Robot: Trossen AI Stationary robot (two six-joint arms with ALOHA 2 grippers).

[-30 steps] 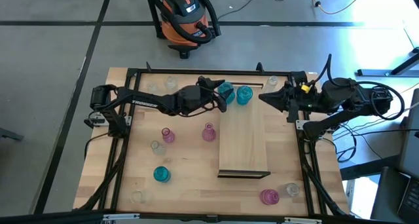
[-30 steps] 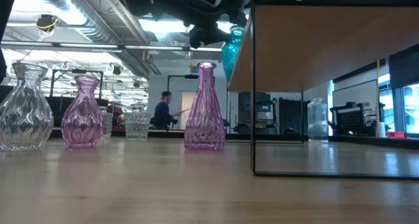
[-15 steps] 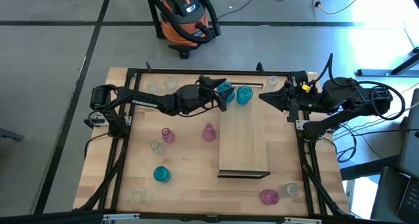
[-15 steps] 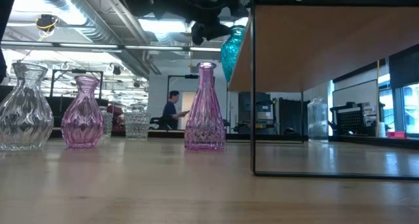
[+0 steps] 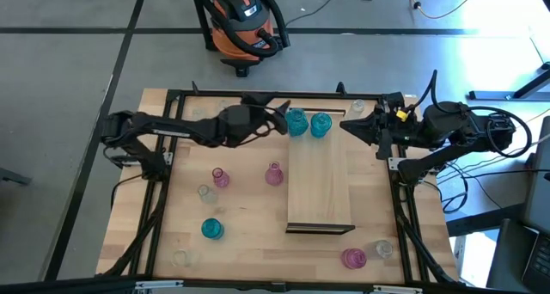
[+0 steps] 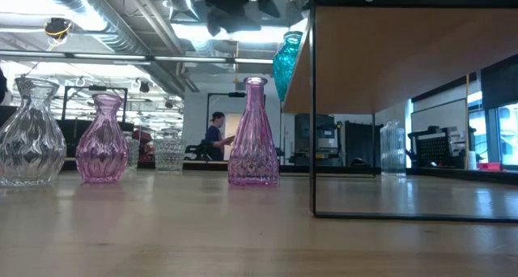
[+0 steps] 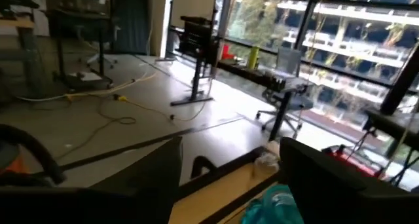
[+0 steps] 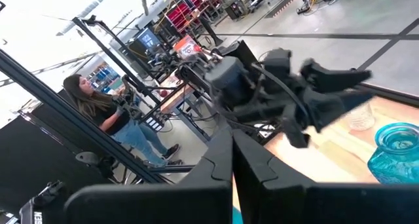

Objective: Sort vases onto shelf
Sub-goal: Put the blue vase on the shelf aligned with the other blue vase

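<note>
The shelf (image 5: 320, 178) is a long light-wood board raised on a thin black frame (image 6: 313, 107). Two teal vases (image 5: 296, 122) (image 5: 320, 124) stand upright on its far end; the left one also shows in the low view (image 6: 287, 62). My left gripper (image 5: 280, 113) hovers open just left of that vase (image 7: 275, 207), level and touching nothing. My right gripper (image 5: 345, 126) waits shut and empty at the shelf's far right corner. Pink vases (image 5: 220, 177) (image 5: 274, 174) and a teal vase (image 5: 211, 229) stand on the table left of the shelf.
Clear vases stand at the far edge (image 5: 225, 109) (image 5: 357, 107), left of the shelf (image 5: 206, 192) and near the front (image 5: 180, 258) (image 5: 383, 248). A pink vase (image 5: 353, 258) stands front right. A black frame rail (image 5: 258, 94) rims the table. A person (image 6: 215, 135) is in the room behind.
My left gripper has drawn back from the left teal vase toward the table's left edge and risen. Both teal vases stay upright on the shelf's far end.
</note>
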